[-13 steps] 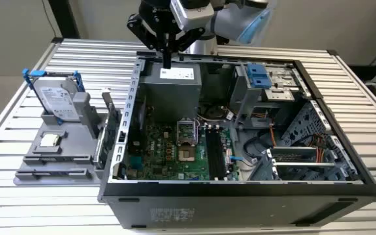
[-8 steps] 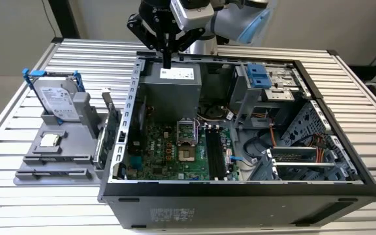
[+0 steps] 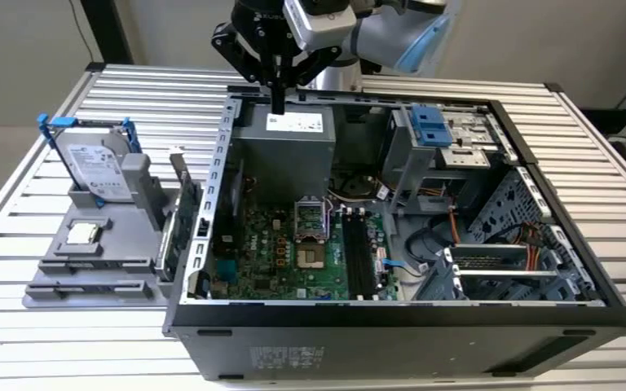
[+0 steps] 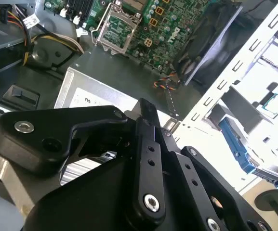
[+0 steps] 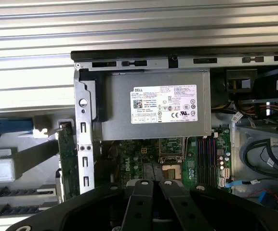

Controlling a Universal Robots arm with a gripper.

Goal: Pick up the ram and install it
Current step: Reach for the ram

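**Claw clenched over the case, ram out in the rack**

In the exterior view my claw [image 3: 278, 102] hangs at 12 o'clock, its black fingers pressed into one thin bar with nothing between them. Its tip is just over the far rim of the open metal computer case [image 3: 400, 314]. Below it sits the grey box of the power supply [image 3: 280, 163], which has a white label [image 3: 293, 122] too small to read. The green motherboard [image 3: 280, 252] lies at 6 o'clock from that box, with its long black slots [image 3: 354, 252] running from 12 to 6. At 9 o'clock from the case, on the slatted table [image 3: 30, 342], a grey plastic holder [image 3: 46, 293] carries a hard drive [image 3: 94, 167] and a small square chip [image 3: 82, 234]. At the holder's near end lie two narrow dull strips. I take the ram [image 3: 95, 265] to be one of them but cannot tell which. It is well apart from my claw, with its long axis running from 9 to 3.

In the second wrist view my matte black fingers [image 4: 146, 144] are closed over the power supply's label, and the bare CPU socket [image 4: 114, 29] lies beyond.

In the first wrist view the label shows dense print and round marks, and the motherboard's slots lie beside the socket.
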